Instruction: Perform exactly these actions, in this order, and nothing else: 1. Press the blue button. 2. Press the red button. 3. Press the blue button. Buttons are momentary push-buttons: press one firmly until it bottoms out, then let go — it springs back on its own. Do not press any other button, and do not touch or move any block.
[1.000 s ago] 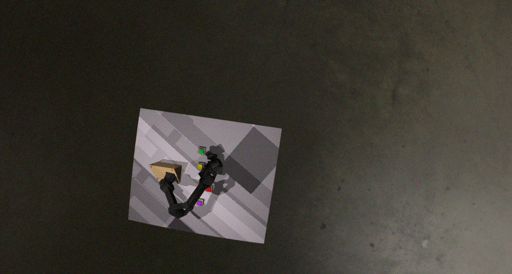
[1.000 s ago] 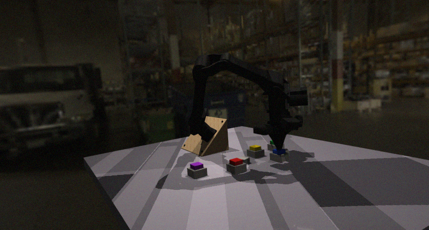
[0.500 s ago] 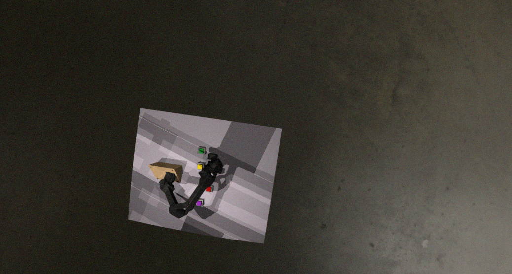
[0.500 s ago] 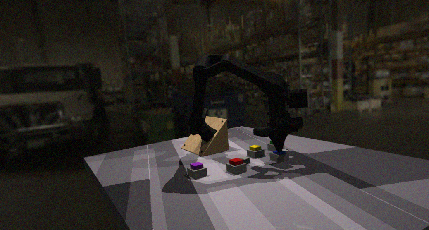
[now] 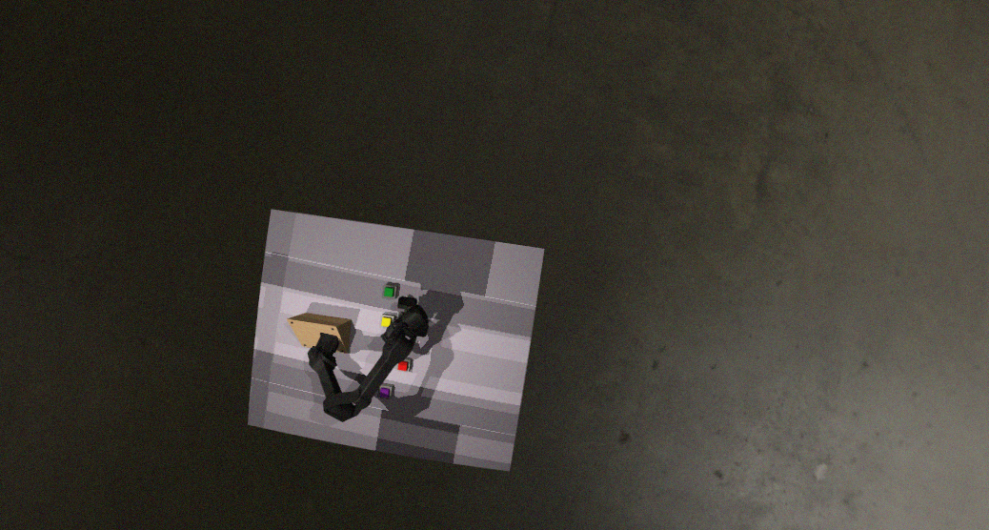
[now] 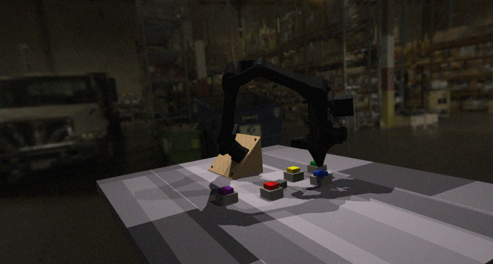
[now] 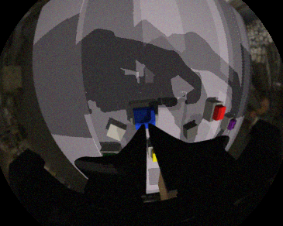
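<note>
The blue button [image 6: 320,173] sits on a grey base on the counter [image 6: 344,228], and the rest is placed from it. The hand [image 6: 317,160] points straight down just above its rear edge, fingers drawn narrow with nothing between them; whether the tips touch the cap cannot be told. In the wrist view the blue cap [image 7: 143,115] lies right at the fingertips. Behind the blue button stands the green button [image 6: 313,164], partly hidden by the hand. The yellow button [image 6: 293,169] is just beside it, the red button [image 6: 271,185] nearer the camera, the purple button [image 6: 226,190] well apart. The arm's tan wedge mount [image 6: 253,159] stands beyond the yellow one.
</note>
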Available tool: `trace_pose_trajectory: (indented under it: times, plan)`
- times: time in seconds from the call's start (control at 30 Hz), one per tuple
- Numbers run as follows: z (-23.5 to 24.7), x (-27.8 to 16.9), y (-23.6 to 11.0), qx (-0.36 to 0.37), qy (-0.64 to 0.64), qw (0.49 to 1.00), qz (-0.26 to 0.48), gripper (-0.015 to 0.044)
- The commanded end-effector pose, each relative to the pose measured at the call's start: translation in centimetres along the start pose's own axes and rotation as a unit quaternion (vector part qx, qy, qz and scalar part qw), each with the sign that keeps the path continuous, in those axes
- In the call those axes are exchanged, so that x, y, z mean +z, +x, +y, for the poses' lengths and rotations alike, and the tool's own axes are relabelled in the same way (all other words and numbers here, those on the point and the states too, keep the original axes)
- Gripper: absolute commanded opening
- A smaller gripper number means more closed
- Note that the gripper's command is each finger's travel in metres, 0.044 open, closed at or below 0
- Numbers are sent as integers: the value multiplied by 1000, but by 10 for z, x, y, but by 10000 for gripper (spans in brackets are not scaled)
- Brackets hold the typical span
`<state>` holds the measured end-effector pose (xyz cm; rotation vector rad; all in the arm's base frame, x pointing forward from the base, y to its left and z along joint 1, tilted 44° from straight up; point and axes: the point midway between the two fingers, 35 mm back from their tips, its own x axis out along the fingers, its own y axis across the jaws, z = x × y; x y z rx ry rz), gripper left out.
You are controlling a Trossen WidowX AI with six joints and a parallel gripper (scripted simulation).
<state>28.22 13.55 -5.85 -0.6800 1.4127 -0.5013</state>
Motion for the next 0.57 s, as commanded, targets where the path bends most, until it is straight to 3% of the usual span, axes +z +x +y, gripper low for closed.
trace_pose_trajectory:
  times: [0.0, 0.03, 0.3, 0.5, 0.53]
  plan:
    - [-1, 2, -10, 6, 7, 1000, -2, 20]
    - [-1, 2, -10, 6, 7, 1000, -2, 20]
    - [79, -46, -71, 12, 6, 1000, -1, 230]
    - [84, -51, -74, 11, 6, 1000, -1, 388]
    - [84, -51, -74, 11, 6, 1000, -1, 388]
